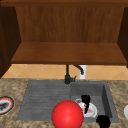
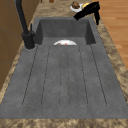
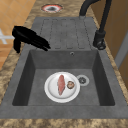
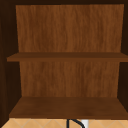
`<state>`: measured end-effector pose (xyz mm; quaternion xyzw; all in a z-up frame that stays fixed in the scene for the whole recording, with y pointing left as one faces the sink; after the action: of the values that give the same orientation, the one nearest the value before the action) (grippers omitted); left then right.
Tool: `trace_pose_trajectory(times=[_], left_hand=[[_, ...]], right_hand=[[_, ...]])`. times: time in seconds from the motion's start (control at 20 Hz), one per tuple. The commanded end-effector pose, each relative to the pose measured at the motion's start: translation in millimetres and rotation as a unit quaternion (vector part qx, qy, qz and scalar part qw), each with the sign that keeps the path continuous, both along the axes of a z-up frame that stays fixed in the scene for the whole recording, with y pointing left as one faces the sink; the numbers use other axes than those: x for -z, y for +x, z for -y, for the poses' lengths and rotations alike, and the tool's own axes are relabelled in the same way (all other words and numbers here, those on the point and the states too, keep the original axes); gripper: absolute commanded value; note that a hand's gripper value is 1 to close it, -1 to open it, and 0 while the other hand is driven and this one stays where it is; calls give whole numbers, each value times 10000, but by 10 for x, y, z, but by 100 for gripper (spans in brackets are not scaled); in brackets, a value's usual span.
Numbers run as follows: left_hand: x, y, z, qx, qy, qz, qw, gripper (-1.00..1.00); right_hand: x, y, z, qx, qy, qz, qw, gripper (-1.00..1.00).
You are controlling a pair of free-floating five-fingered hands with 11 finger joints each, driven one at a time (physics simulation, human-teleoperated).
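**Two plates, one down in the basin**

Far left on the counter (image 1: 15, 85): red-rimmed plate (image 1: 5, 105) with something dark on it. Next, red ball (image 1: 67, 114) before the sink (image 1: 45, 95). In the right basin: white plate (image 3: 51, 87) carrying a red slice (image 3: 61, 84) and a brown lump (image 3: 70, 84). Over it, left hand (image 1: 85, 101), fingers straight, holding nothing. Bottom right: right hand (image 1: 103, 121), grip impossible to tell.

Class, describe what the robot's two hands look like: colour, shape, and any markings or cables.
The left hand and the right hand are plain black all over and human-shaped. Each ends at the wrist, with no arm, sleeve or cable attached. No markings or seams show, and the surface looks matte and uniform.
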<state>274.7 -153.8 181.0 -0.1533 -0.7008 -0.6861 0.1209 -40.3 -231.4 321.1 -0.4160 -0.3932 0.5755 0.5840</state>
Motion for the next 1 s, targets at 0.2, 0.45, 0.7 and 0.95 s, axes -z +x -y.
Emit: trace_pose_trajectory(times=[0.2,0.45,0.7,0.95], left_hand=[[463,287,8,-339,-164,-388,9985,-100],[737,337,-9,-429,-267,-375,9980,-100],[963,364,-3,-449,-337,-487,9972,-100],[1134,437,47,-409,-372,-806,9952,-100]], right_hand=[[0,0,0,0,0,0,10000,0],[0,0,0,0,0,0,10000,0],[0,0,0,0,0,0,10000,0],[0,0,0,0,0,0,10000,0]])
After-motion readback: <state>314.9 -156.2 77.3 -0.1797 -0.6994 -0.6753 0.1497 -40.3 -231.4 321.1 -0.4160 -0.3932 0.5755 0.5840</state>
